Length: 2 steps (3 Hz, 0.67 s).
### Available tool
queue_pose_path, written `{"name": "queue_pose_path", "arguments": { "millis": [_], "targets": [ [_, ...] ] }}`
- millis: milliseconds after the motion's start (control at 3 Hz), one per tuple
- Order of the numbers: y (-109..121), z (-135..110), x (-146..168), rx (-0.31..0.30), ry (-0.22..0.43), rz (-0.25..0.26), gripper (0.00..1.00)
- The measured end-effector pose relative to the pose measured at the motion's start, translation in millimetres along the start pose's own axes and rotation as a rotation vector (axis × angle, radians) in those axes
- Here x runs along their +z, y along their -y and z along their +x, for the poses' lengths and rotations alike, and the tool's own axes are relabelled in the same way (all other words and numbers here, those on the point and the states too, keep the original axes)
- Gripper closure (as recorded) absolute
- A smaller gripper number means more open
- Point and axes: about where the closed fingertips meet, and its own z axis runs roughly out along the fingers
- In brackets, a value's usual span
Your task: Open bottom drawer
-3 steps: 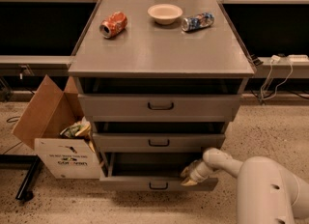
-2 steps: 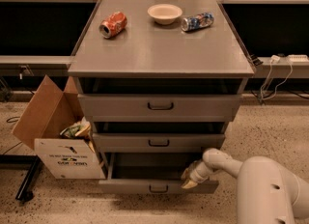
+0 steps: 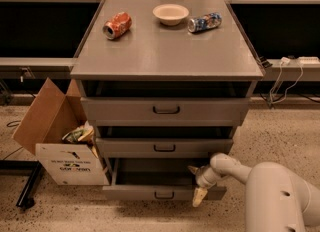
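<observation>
The gripper (image 3: 196, 183) is hanging at the right end of the bottom drawer (image 3: 135, 192), its 2 fingers spreading wide, 1 reaching inside and 1 pointing down before the front, while that drawer is sitting pulled out, lowest of 3 in the cabinet (image 3: 165, 56).

Matt metal bottom drawer (image 3: 145, 194); plastic end effector (image 3: 196, 183) astride.

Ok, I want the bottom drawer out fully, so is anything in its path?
Nothing visible lies on the floor in front of the bottom drawer, which is partly out. The cardboard box stands close beside its left end, not in front. The gripper is at the front's right end.
</observation>
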Motion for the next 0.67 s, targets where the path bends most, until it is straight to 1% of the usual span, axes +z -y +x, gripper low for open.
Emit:
{"name": "queue_pose_path", "arguments": {
  "millis": [333,667],
  "targets": [
    [-14,3,12,-0.015,-0.027,-0.046,0.00],
    [-39,11,12,-0.022,-0.062,-0.094,0.22]
  ]
}}
